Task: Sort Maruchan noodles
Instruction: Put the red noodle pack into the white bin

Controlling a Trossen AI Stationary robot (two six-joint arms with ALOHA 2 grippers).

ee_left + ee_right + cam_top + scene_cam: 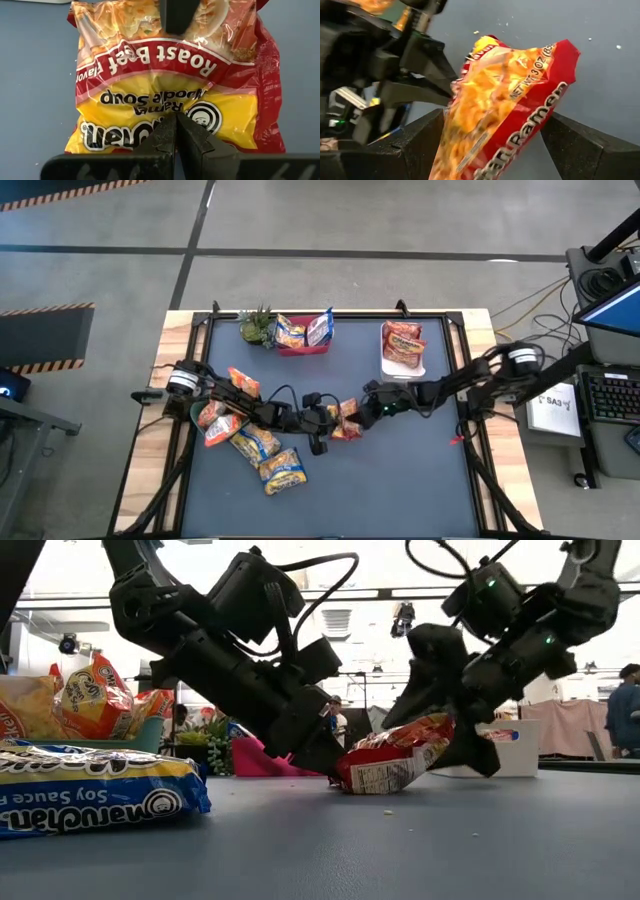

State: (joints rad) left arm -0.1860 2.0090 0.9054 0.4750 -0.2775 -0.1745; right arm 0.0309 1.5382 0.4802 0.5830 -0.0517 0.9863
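A red-and-yellow Roast Beef noodle packet (pixel 348 420) sits mid-table between both grippers, one end raised (pixel 395 762). My left gripper (pixel 322 430) comes from the table's left, fingers shut, with its tips at the packet's low end. My right gripper (pixel 367 408) reaches in from the table's right and straddles the packet's raised end. Yellow-and-blue packets (pixel 250 438) lie loose at the table's left. My left gripper has its shut fingertips (pixel 176 131) on the packet's yellow lower end (pixel 150 107), slanting down from the table's left. Whether it pinches a fold or only presses, I cannot tell. That end rests on the table (pixel 345 783). My right gripper straddles the packet across its width without gripping it, one finger (pixel 420 142) beside one long edge and the other finger (pixel 580 147) beside the opposite red edge (pixel 540 120). It comes slanting down from the table's right. The end between its open fingers is raised and the packet is tilted.
A red bin (pixel 303 348) with yellow-and-blue packets and a small green plant (pixel 257 327) stand at the far edge. A white tray (pixel 402 366) holds red packets far right. A green container (pixel 150 735) with orange packets is at the left. The near half of the mat shows bare surface.
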